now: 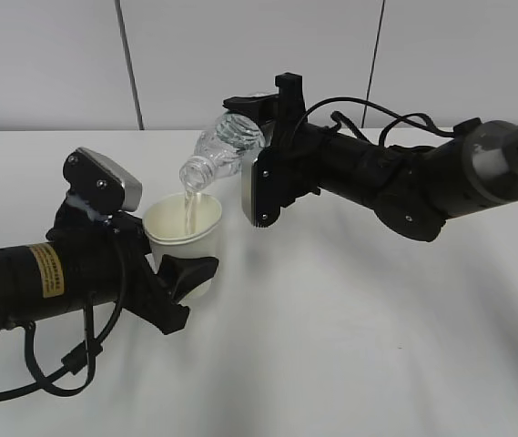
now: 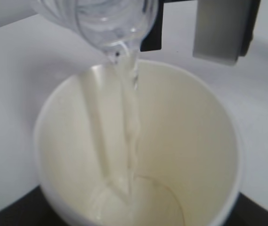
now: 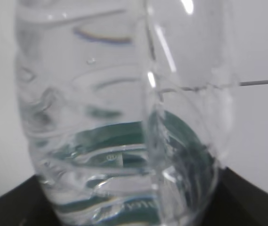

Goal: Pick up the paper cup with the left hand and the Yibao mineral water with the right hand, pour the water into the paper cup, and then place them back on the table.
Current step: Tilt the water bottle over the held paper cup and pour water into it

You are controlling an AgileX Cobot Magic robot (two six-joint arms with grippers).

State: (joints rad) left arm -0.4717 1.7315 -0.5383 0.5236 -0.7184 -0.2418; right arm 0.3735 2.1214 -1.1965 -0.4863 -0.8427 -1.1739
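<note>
My left gripper (image 1: 181,264) is shut on the cream-white paper cup (image 1: 186,235) and holds it upright, lifted off the white table (image 1: 359,346). My right gripper (image 1: 259,150) is shut on the clear Yibao mineral water bottle (image 1: 222,150), tilted with its open mouth down over the cup. A thin stream of water (image 1: 190,202) runs from the mouth into the cup. In the left wrist view the cup (image 2: 190,141) fills the frame with the stream (image 2: 131,117) falling in from the bottle (image 2: 110,23). The right wrist view shows the bottle (image 3: 119,117) close up with its green label.
The white table stretches around both arms. A pale wall with dark seams (image 1: 129,64) stands behind. A black cable (image 1: 49,378) hangs under the left arm.
</note>
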